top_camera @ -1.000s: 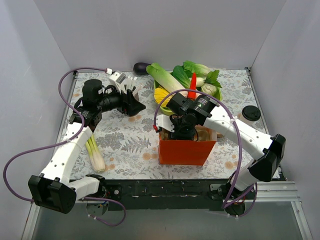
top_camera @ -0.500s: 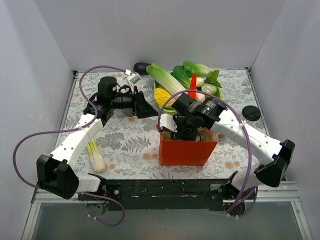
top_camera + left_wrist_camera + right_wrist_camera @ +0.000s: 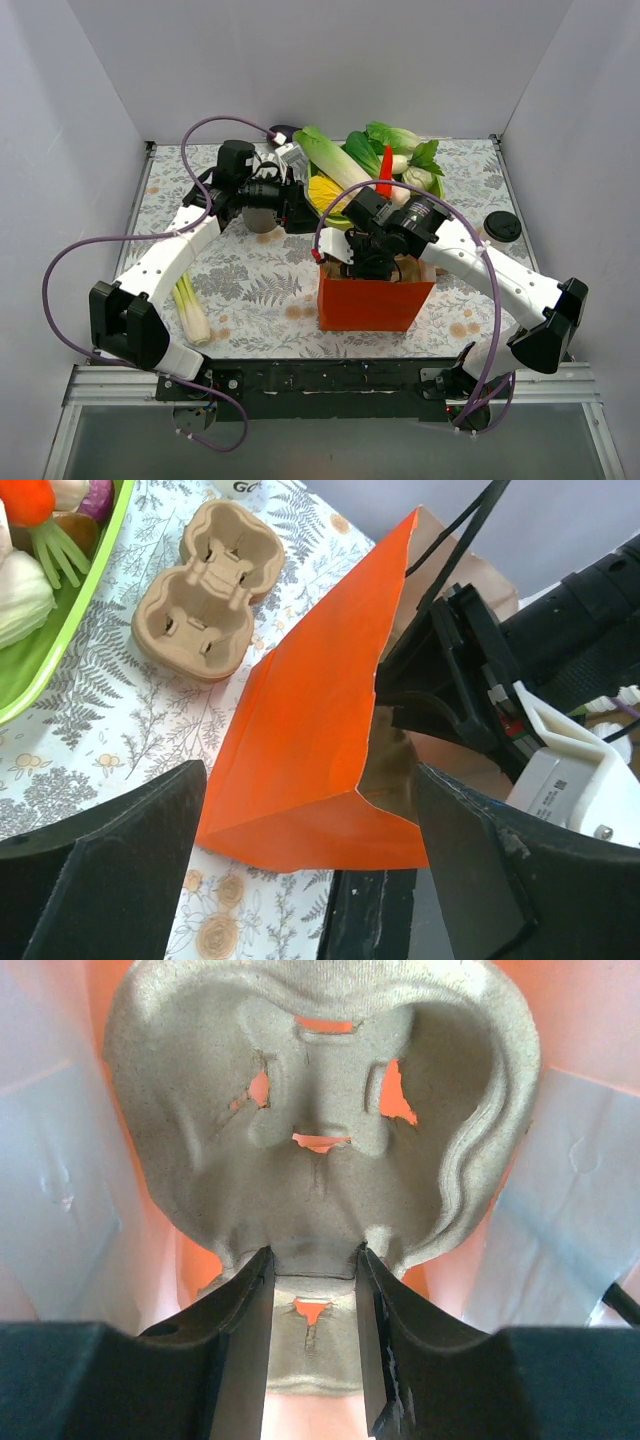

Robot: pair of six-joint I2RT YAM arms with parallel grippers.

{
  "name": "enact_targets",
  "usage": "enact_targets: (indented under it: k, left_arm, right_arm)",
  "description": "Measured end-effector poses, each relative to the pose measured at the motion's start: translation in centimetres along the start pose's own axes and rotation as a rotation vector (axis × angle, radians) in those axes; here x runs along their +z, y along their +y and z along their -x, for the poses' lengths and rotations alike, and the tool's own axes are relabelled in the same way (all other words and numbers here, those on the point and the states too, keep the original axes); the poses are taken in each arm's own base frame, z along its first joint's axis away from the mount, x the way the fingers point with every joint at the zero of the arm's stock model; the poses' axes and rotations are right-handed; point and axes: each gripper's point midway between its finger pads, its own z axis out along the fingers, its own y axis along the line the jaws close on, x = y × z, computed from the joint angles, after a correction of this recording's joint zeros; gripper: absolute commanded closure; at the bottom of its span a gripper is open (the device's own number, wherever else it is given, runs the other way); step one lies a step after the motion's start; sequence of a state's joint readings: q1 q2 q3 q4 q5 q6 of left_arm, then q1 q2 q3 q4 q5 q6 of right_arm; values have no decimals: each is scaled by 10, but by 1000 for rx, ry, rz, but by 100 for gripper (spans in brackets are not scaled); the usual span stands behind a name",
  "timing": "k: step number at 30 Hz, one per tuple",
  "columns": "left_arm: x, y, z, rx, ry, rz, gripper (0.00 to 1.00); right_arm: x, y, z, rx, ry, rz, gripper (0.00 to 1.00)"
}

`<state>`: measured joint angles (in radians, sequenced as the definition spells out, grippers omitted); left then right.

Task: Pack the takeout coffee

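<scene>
The right gripper [image 3: 312,1260] pinches the middle ridge of the brown moulded-pulp cup tray [image 3: 320,1110] between narrow fingers, down inside the upright orange paper bag [image 3: 372,300]. Whether the tray sits level I cannot tell. Released close to the walls, it may wedge askew and leave no flat well. The left gripper [image 3: 310,770], fingers spread wide and empty, hovers at the bag's 10 o'clock, where a nudge could topple it. The small cream paper coffee cup with black lid [image 3: 502,226] stands on the table at 2 o'clock, unpacked.
</scene>
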<state>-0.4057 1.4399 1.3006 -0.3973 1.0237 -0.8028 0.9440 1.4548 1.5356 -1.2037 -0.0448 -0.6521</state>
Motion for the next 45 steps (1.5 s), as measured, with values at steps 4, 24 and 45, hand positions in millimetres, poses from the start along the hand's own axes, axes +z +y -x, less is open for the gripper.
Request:
enact_targets:
  k: [4, 24, 45]
  left_arm:
    - [1, 8, -4, 32, 48, 24, 17]
    - [-7, 15, -24, 58, 139, 74, 19]
    - [-4, 10, -25, 57, 148, 34, 19]
  right_arm:
    - [2, 1, -3, 1, 11, 1, 99]
    - [10, 10, -23, -27, 82, 39, 99]
    - [19, 25, -32, -54, 90, 105, 99]
